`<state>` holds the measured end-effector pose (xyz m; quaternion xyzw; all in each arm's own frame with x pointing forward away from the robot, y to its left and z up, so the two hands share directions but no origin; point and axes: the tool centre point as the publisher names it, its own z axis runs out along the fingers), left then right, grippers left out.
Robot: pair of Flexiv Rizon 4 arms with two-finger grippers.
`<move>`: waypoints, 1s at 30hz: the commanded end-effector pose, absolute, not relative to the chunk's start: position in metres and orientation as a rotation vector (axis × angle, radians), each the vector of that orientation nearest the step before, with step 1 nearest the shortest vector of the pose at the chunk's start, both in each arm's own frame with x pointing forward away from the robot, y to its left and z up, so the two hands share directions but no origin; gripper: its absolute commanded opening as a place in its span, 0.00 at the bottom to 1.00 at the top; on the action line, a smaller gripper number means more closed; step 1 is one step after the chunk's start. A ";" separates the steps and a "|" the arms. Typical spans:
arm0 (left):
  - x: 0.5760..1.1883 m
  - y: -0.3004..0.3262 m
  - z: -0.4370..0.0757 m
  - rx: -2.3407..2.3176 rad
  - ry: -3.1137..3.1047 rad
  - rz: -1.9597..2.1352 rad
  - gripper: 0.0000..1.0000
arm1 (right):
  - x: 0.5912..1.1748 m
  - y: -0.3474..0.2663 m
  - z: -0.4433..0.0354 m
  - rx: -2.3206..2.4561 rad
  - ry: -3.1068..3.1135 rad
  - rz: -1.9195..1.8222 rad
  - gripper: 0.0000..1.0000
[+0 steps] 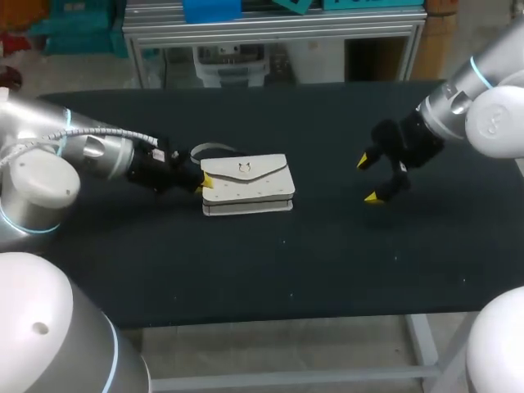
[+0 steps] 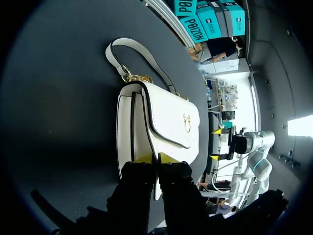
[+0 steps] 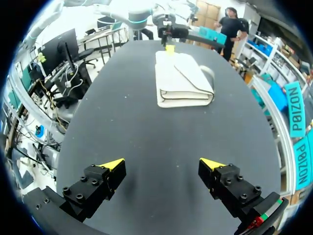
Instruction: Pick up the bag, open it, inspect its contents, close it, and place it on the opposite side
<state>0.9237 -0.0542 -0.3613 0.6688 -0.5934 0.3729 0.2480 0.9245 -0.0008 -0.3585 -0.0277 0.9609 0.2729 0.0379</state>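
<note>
Yellow-tipped fingers of the left gripper [image 2: 156, 157] stood almost together, pinching the end edge of the white bag [image 2: 166, 117] from two sides. The bag lay flat on the dark table [image 1: 327, 262], left of its middle, with the flap closed and uppermost and a gold clasp [image 2: 187, 122] on it. Its strap [image 2: 137, 49] curled on the cloth at the far end, just beside the bag. Well apart from it, toward the table's right side, the right gripper [image 3: 162, 163] hung above bare cloth. Its fingers were spread wide and held nothing, pointing toward the bag [image 3: 183, 81].
</note>
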 end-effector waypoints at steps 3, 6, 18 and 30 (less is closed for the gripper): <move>0.910 -0.075 -0.364 1.968 -1.579 1.248 0.00 | 0.925 0.000 -0.359 -0.085 2.948 0.837 1.00; 0.909 -0.086 -0.365 1.952 -1.599 1.214 0.00 | 0.925 0.000 -0.359 -0.085 2.948 0.837 1.00; 0.911 -0.115 -0.366 1.819 -1.721 0.936 0.00 | 0.925 0.000 -0.359 -0.085 2.948 0.837 1.00; 0.910 -0.121 -0.366 1.796 -1.717 0.880 0.00 | 0.925 0.000 -0.359 -0.085 2.948 0.837 1.00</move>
